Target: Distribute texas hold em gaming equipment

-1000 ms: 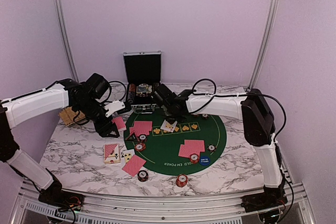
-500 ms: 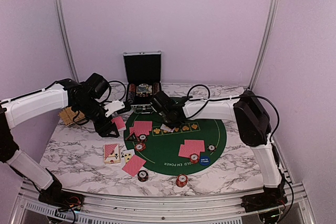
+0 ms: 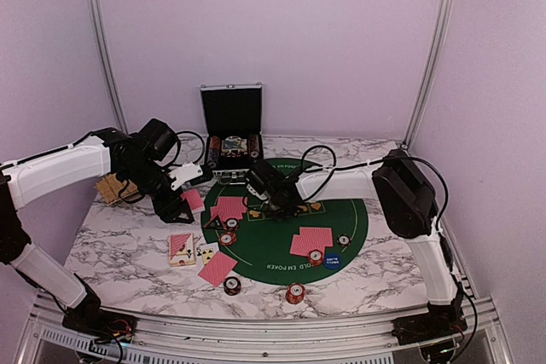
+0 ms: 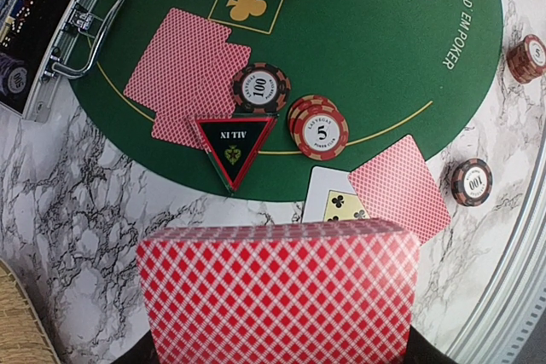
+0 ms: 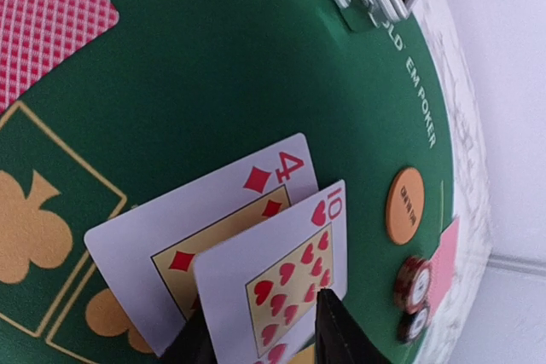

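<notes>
Marbled surface (image 3: 111, 253), green mat (image 3: 273, 249). Near edge: striped chips (image 3: 295, 293), red-backed cards (image 3: 217, 268) face down. Left arm bent low just left of mat, left fingers (image 3: 177, 206) clenched on red deck (image 4: 277, 291). Right arm stretched leftward over felt; right fingers (image 5: 339, 330) parted astride ten of hearts (image 5: 286, 283), which overlaps four of diamonds (image 5: 213, 219).

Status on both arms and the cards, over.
Left gripper shut on red-backed deck. Right gripper open over ten of hearts, face up, overlapping four of diamonds on green mat. No obstruction seen.
</notes>
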`<state>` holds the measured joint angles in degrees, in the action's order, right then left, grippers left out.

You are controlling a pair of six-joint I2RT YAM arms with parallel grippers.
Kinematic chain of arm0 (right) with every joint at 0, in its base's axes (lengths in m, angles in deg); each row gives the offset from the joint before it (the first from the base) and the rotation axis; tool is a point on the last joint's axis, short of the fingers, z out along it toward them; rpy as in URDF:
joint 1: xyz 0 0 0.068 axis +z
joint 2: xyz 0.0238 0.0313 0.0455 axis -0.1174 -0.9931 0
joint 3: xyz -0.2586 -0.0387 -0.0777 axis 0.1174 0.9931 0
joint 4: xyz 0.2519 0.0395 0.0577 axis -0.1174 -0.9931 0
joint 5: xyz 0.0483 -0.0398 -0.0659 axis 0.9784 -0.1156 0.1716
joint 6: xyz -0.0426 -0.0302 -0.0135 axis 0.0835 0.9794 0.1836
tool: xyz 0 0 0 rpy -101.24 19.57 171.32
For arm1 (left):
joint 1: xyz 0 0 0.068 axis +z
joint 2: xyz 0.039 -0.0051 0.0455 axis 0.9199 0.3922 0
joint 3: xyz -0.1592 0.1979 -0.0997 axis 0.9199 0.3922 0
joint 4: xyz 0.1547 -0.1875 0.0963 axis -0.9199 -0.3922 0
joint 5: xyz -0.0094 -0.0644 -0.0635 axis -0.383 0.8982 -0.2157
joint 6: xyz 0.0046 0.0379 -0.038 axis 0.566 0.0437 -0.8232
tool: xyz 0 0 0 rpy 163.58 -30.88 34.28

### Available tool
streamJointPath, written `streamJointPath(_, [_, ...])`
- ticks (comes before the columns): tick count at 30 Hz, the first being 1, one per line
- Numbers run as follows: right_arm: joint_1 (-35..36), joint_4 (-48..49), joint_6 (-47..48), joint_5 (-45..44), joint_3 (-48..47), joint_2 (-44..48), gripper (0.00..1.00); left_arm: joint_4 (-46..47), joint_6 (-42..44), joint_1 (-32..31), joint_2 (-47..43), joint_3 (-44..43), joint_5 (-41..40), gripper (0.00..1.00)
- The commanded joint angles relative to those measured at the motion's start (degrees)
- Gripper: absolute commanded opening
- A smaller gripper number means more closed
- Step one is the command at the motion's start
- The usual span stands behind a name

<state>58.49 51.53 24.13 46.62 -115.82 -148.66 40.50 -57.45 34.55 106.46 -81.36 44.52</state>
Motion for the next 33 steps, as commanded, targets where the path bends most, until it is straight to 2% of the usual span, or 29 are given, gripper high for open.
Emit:
streamJointPath(1, [-0.2, 0.49, -1.96, 4.9, 1.2, 3.38, 0.48, -1.63, 0.32, -0.05, -1.01, -0.25, 1.11, 0.0])
streamJointPath(6, [-0.6, 0.44, -4.15, 8.8, 1.4, 6.07, 0.64, -1.73, 0.12, -0.04, -1.06, -0.04, 1.45, 0.0])
streamJointPath(11, [-2.59, 0.9, -8.99, 18.62, 1.05, 10.21, 0.68, -1.73, 0.12, 0.02, -1.29, 0.09, 1.29, 0.0])
streamJointPath(14, [-4.72, 2.28, -13.59, 28.7, 1.12, 13.49, 0.68, -1.73, 0.17, 0.01, -1.45, 0.09, 1.03, 0.0])
streamJointPath(18, [-8.01, 8.25, -25.56, 43.59, 3.16, 18.06, 0.69, -1.8, 0.15, 0.02, -1.58, 0.09, 0.9, 0.0])
streamJointPath(21, [-10.8, 17.44, -38.31, 58.39, 7.63, 20.23, 0.73, -1.73, 0.17, 0.02, -1.94, 0.31, 0.78, 0.0])
streamJointPath(23, [-10.97, 23.86, -45.28, 65.16, 9.34, 20.27, 0.75, -1.73, 0.12, 0.02, -1.98, 0.31, 0.97, 0.0])
streamJointPath(29, [-9.64, 40.16, -63.51, 76.64, 12.14, 17.18, 0.88, -1.8, -0.23, 0.02, -1.83, -0.59, 0.85, 0.0])
streamJointPath(33, [-7.37, 37.44, -64.91, 77.64, 9.1, 14.1, 0.89, -1.73, -0.23, 0.02, -1.81, -0.87, 0.92, 0.0])
